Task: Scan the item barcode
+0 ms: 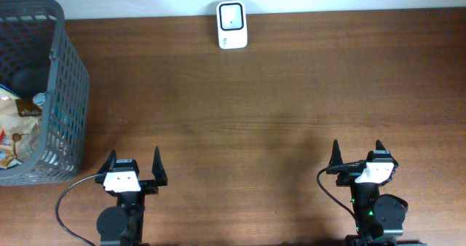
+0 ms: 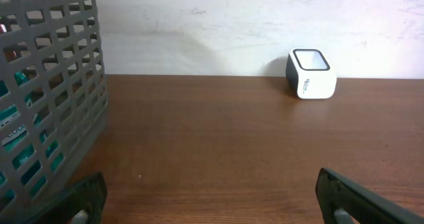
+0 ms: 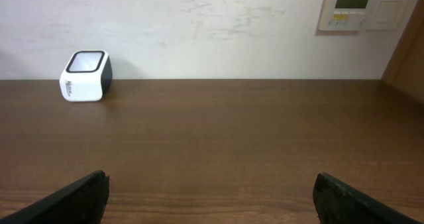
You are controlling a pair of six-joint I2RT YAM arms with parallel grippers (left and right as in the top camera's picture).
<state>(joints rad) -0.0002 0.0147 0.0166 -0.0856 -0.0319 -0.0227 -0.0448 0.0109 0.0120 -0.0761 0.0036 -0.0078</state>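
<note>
Though boxy, a rounded glossy scanner [image 1: 232,25] on grained wooden table [image 1: 255,115].

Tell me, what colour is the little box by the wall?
The scanner box is white with a dark top rim, clearest in the left wrist view.

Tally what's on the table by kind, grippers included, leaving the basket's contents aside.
Grey basket: 1
White scanner: 1
Grippers: 2 (left gripper, right gripper, both open)
Total: 4
</note>
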